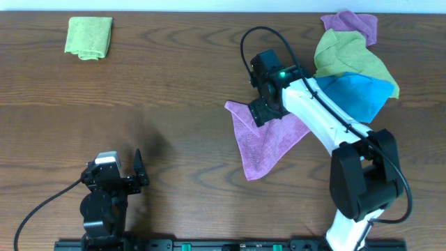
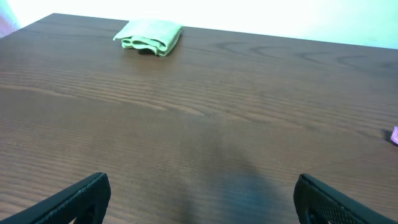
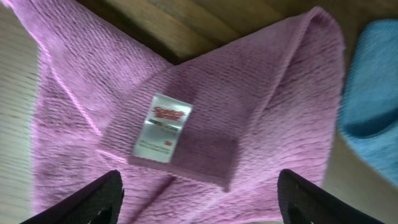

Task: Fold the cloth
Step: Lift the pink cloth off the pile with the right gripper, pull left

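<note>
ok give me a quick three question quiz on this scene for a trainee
1. True or false: the left gripper holds the pink cloth.
2. Which one lies folded, apart from the others? A blue cloth, B green cloth, C pink cloth.
3. Fill the gap: the right wrist view shows a white ____ on the pink cloth.
Key: 1 false; 2 B; 3 label.
</note>
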